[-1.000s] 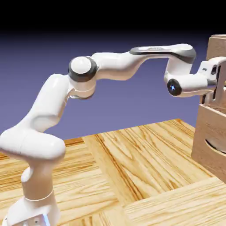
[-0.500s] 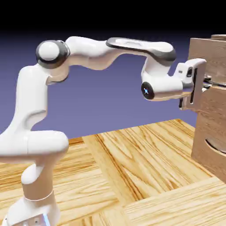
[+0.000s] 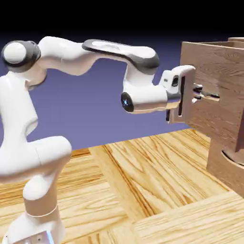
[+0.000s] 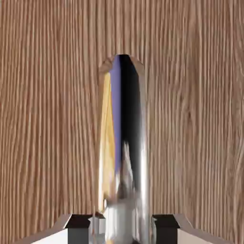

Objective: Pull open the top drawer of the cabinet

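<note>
gripper [image 3: 201, 94]: fingers in the slot handle [image 4: 125, 138] of the top drawer [image 3: 217, 90], gripping its metal bar
top drawer: juts out from the cabinet [image 3: 228, 162] toward the arm, exterior view's right
arm [image 3: 95, 57]: elbow high, forearm level, hand horizontal
floor [image 3: 143, 190]: light wood planks, blue-violet backdrop
hidden: cabinet cut off at right edge; fingertips [image 4: 78, 223] partly hidden in hand view
</note>
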`<state>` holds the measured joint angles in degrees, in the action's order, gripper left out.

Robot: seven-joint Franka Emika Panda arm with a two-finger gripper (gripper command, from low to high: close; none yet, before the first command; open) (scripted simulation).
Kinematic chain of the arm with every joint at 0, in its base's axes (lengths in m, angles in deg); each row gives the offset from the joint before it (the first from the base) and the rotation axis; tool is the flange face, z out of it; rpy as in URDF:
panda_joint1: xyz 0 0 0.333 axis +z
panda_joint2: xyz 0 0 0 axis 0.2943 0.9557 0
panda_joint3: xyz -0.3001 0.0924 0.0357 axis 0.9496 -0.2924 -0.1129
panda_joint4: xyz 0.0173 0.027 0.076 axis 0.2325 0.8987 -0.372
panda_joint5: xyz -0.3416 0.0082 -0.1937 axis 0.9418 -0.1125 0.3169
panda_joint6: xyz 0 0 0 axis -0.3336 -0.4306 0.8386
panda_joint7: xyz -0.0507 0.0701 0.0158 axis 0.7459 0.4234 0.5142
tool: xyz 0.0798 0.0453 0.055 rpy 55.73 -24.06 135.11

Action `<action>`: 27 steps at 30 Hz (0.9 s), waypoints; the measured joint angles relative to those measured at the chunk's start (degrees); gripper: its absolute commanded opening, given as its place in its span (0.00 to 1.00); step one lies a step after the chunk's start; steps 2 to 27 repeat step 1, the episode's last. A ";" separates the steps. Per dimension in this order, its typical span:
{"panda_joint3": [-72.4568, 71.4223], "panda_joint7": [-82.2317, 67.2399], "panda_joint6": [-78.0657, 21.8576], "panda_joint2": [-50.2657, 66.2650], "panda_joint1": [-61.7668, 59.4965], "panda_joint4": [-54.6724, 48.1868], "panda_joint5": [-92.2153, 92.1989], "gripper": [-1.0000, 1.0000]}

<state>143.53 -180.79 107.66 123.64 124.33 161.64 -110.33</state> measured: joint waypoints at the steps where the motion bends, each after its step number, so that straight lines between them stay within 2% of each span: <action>1: 2.00 0.78 -0.37 1.49 2.07 2.07 0.74 1.00; 27: 2.00 0.78 -0.37 1.49 2.07 2.07 0.74 1.00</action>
